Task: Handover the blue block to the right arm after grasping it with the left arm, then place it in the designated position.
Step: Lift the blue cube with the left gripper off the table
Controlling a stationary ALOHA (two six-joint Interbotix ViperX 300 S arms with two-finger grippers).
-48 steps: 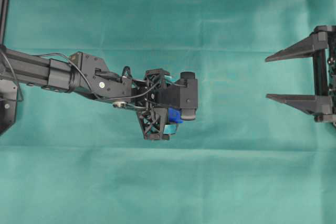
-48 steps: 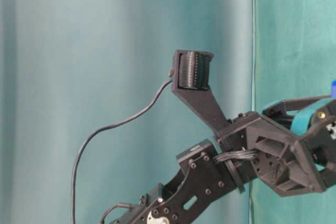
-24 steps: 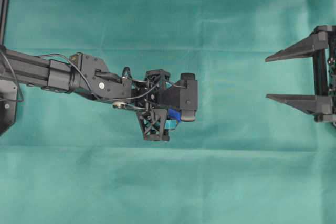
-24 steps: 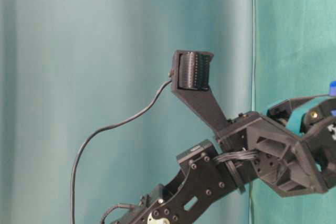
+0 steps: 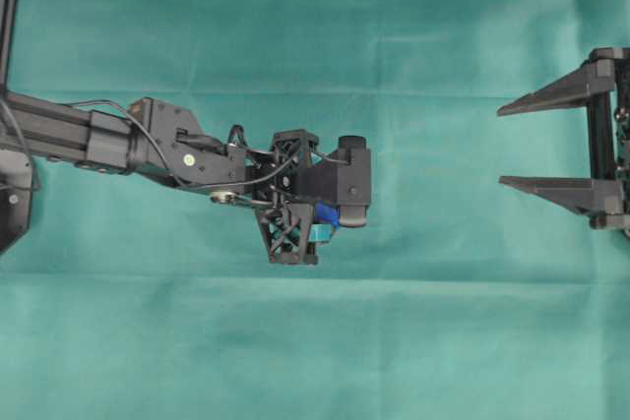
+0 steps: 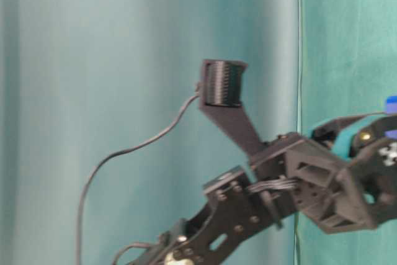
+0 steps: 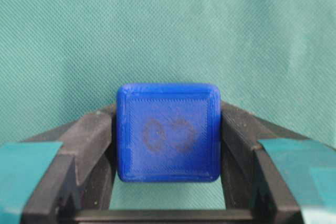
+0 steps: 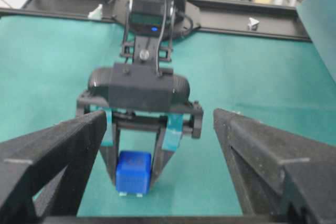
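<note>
The blue block (image 7: 168, 132) is a small bright blue cube with a faint dark mark on its face. My left gripper (image 7: 168, 118), with teal-taped fingers, is shut on it, one jaw pressing each side. From overhead the block (image 5: 326, 215) peeks out under the wrist camera, low over the cloth at centre left. The right wrist view shows the block (image 8: 133, 171) between the left fingers, and two tiny white dots (image 8: 123, 194) of the designated position sit just below it. My right gripper (image 5: 500, 145) stands open at the far right, well apart and holding nothing.
Green cloth (image 5: 423, 322) covers the whole table. A black frame rail (image 8: 252, 17) runs along the far edge behind the left arm's base. A teal curtain (image 6: 124, 91) hangs behind the left arm in the table-level view.
The left jaws have closed onto the blue block. The left arm now looks blurred and slightly shifted in the table-level view. The right arm has not moved.
</note>
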